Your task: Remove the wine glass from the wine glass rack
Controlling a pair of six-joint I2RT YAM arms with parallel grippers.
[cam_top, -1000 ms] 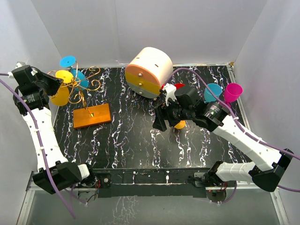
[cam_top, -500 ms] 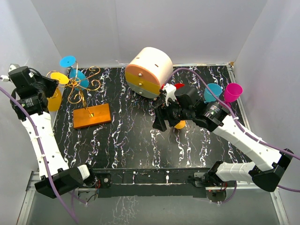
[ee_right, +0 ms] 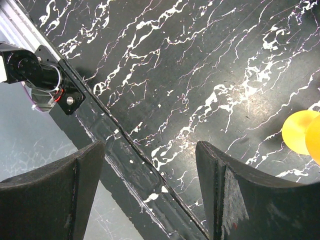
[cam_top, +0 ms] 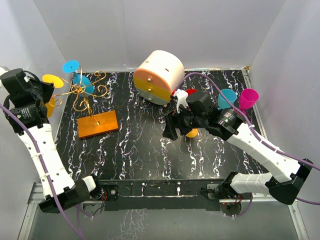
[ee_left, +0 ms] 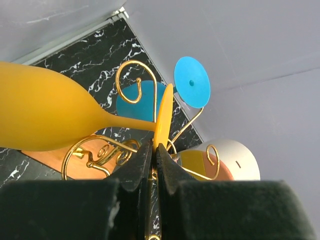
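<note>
The wine glass rack (cam_top: 88,94) is gold wire with curled arms on a flat orange base (cam_top: 98,123), at the table's back left. My left gripper (cam_top: 44,94) is shut on the foot of a yellow wine glass (cam_top: 52,81), holding it sideways just left of the rack's curls. In the left wrist view my left gripper (ee_left: 155,150) pinches the foot's rim, and the yellow bowl (ee_left: 45,120) points left. One blue glass (cam_top: 71,65) still hangs on the rack. My right gripper (cam_top: 170,128) is open and empty over mid-table.
A white-and-orange rounded drawer box (cam_top: 159,76) stands at back centre. A blue glass (cam_top: 227,98) and a magenta glass (cam_top: 248,98) stand back right. A yellow glass (cam_top: 192,133) lies under my right arm, also in the right wrist view (ee_right: 300,131). The left wall is close.
My left gripper has pulled the yellow glass leftwards, from among the rack's wire arms to beside the left wall. The right arm has not moved.
</note>
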